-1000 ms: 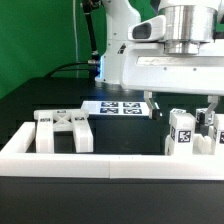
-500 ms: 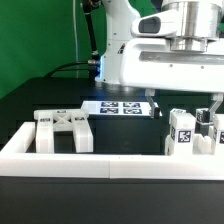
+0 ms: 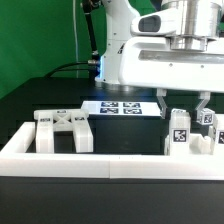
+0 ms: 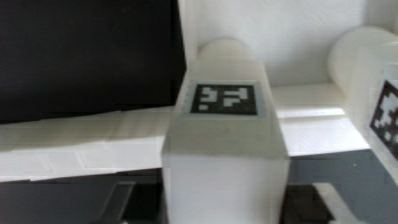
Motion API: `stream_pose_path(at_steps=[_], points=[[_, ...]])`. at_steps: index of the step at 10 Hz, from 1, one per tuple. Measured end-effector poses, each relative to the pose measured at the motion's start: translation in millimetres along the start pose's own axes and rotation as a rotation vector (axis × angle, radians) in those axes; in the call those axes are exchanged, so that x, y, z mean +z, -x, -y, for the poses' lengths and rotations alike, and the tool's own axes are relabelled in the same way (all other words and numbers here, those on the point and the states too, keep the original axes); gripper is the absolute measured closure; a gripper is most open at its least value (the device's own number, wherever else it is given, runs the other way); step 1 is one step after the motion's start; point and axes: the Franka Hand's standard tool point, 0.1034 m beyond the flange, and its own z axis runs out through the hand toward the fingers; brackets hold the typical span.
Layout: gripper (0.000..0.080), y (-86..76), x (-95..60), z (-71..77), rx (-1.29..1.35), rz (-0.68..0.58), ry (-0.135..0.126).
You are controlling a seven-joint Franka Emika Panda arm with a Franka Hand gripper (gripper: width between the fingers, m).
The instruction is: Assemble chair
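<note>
Gripper [image 3: 183, 105] has been closing in place over the last second: its finger on the exterior view's left has come in from beside the marker board [image 3: 118, 106], and both fingers now straddle the top of the tagged square post [image 3: 180, 132]. Jaws narrowed, most likely closed on the post. Post stands upright just behind the border wall [image 3: 100, 160], on the exterior view's right, with another tagged part [image 3: 209, 124] just beside it; cross-braced frame [image 3: 63, 131] well apart to the left. Wrist view has the post [image 4: 226, 150] centred, tag facing the camera. Reads as a grasp on the post. Next: turn the post in place, stay centred, keep hold of the flat side faces, don't clip the neighbouring part
</note>
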Motion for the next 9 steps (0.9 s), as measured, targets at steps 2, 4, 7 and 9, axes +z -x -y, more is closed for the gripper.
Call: stream_pose_path(at_steps=[2, 4, 7, 9], points=[[0.0512, -0.3, -0.3, -0.7, 0.206, 0.0, -0.003], [0.0512, -0.5, -0.4, -3.8, 0.349, 0.006, -0.001], [0.0511, 1.3, 0.0, -13.1, 0.731, 0.038, 0.011], [0.0511, 2.9, -0.4, -14.0, 0.944, 0.05, 0.025]])
